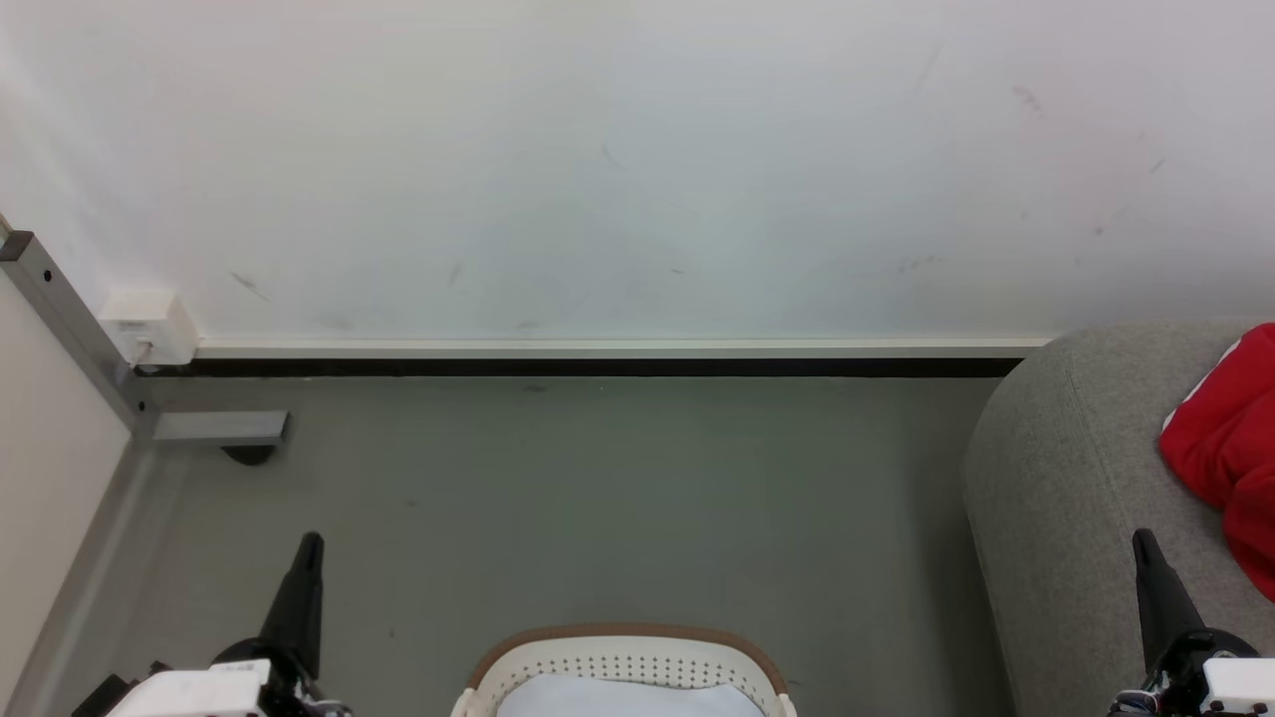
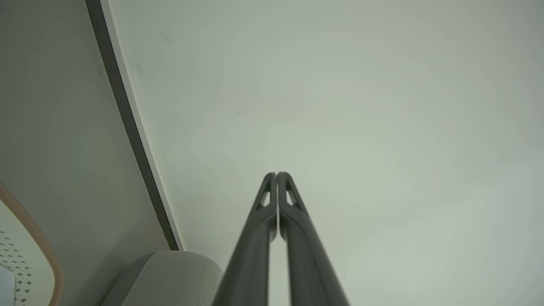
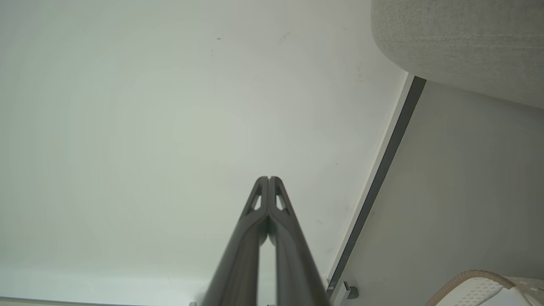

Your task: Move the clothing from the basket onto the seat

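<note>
The white basket (image 1: 623, 662) with its brown rim sits at the bottom centre of the head view; inside I see a pale lining and no red fabric. Red clothing (image 1: 1230, 448) lies on the light grey seat (image 1: 1066, 478) at the right edge. My left gripper (image 1: 309, 543) is shut and empty to the left of the basket, its fingertips (image 2: 276, 175) pressed together and pointing at the wall. My right gripper (image 1: 1142, 538) is shut and empty in front of the seat's side, fingertips (image 3: 268, 179) together. The basket's rim (image 3: 467, 276) and the seat (image 3: 459, 38) also show in the right wrist view.
A white wall (image 1: 637, 169) with a dark baseboard (image 1: 598, 366) runs across the back. A grey metal frame leg (image 1: 214, 426) and a white wall box (image 1: 149, 327) stand at the left. Grey floor (image 1: 598, 498) lies between basket and wall.
</note>
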You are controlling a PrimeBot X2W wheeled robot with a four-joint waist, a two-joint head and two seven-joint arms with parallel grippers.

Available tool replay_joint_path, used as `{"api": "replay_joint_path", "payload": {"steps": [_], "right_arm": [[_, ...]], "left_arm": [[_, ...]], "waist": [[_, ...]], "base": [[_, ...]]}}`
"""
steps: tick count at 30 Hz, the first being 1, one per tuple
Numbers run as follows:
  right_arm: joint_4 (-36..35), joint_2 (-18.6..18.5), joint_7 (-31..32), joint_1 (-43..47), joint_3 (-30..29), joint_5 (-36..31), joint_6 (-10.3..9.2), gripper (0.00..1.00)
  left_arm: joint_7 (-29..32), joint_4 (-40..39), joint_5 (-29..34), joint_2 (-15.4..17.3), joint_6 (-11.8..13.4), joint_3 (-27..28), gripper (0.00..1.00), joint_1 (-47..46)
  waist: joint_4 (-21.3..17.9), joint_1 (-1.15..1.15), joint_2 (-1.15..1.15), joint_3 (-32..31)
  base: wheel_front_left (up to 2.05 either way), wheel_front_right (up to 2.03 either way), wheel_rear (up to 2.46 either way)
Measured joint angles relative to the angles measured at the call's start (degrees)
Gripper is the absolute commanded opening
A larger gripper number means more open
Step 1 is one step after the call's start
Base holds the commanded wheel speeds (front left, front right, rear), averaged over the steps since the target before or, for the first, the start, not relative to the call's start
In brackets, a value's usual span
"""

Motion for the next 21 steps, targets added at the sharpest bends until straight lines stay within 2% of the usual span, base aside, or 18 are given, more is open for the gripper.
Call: {"api": "replay_joint_path", "payload": {"steps": [21], "right_arm": [[0.0,0.0,0.0,0.0,-0.1,0.0,0.0,0.0]], "left_arm": [[0.0,0.0,0.0,0.0,0.0,0.0,0.0,0.0]], "waist": [[0.0,0.0,0.0,0.0]], "base": [[0.0,0.0,0.0]]}}
